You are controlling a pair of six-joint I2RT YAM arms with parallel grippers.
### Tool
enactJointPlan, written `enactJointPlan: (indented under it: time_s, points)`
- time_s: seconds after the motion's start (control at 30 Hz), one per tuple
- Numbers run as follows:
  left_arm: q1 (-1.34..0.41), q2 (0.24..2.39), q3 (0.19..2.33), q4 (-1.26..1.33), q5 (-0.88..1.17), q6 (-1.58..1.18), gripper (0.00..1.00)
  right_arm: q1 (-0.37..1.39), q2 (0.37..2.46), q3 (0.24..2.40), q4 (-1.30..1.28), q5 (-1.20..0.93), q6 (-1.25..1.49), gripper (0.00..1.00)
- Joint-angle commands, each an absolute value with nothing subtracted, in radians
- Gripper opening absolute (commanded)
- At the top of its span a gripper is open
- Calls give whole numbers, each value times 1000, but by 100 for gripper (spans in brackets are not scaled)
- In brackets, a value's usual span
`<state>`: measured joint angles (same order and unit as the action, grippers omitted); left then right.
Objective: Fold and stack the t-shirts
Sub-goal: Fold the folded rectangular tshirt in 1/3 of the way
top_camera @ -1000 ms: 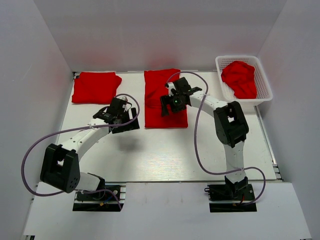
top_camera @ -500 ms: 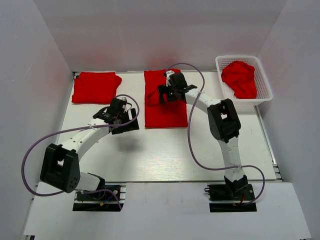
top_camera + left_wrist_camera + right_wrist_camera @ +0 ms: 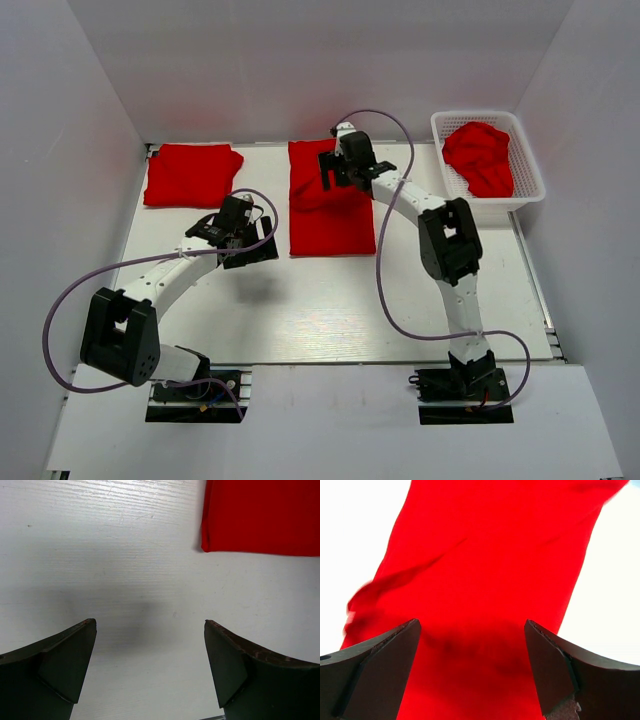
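Presently: middle t-shirt (image 3: 332,222), long axis near-to-far on the table (image 3: 330,305). Your right gripper (image 3: 335,172) sits over its far end, jaws wide, empty; left gripper (image 3: 240,235), likewise wide and empty, lies farther off.

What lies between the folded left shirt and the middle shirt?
Top view: only bare table separates left shirt from middle shirt; a purple cable arches over the gap's near end.

Open left hand (image 3: 150,645), t-shirt (image 3: 260,517) corner beyond

White walls (image 3: 300,60), pale tabletop (image 3: 330,300)
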<state>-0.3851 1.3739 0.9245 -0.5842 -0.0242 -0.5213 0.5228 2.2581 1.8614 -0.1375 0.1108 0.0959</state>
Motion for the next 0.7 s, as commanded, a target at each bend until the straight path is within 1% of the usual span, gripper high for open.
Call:
enactJointPlan:
  time_s: [0.0, 0.03, 0.1, 0.13, 0.2, 0.3, 0.47, 0.67]
  points:
    - [-382, 1344, 951, -594, -38, -526, 99, 529, 2094, 1793, -170, 13, 61, 90]
    - [-382, 1344, 951, -594, -38, -526, 99, 532, 2067, 1778, -195, -93, 54, 90]
    - [-382, 1335, 951, -584, -38, -526, 99, 552, 2030, 1697, -224, -167, 26, 90]
    - [-382, 1324, 951, -584, -47, -526, 99, 563, 2011, 1681, -242, -263, 12, 90]
    - [-382, 1315, 951, -595, -48, -526, 99, 596, 2003, 1637, -262, -328, 8, 90]
    - [-382, 1315, 951, -607, -57, -526, 99, 626, 2042, 1653, -293, -408, -41, 90]
    - [-382, 1315, 951, -617, -67, -517, 99, 684, 2154, 1752, -354, -459, -40, 90]
    - [-382, 1315, 951, -617, -77, -508, 99, 695, 2278, 1879, -344, -370, -6, 90]
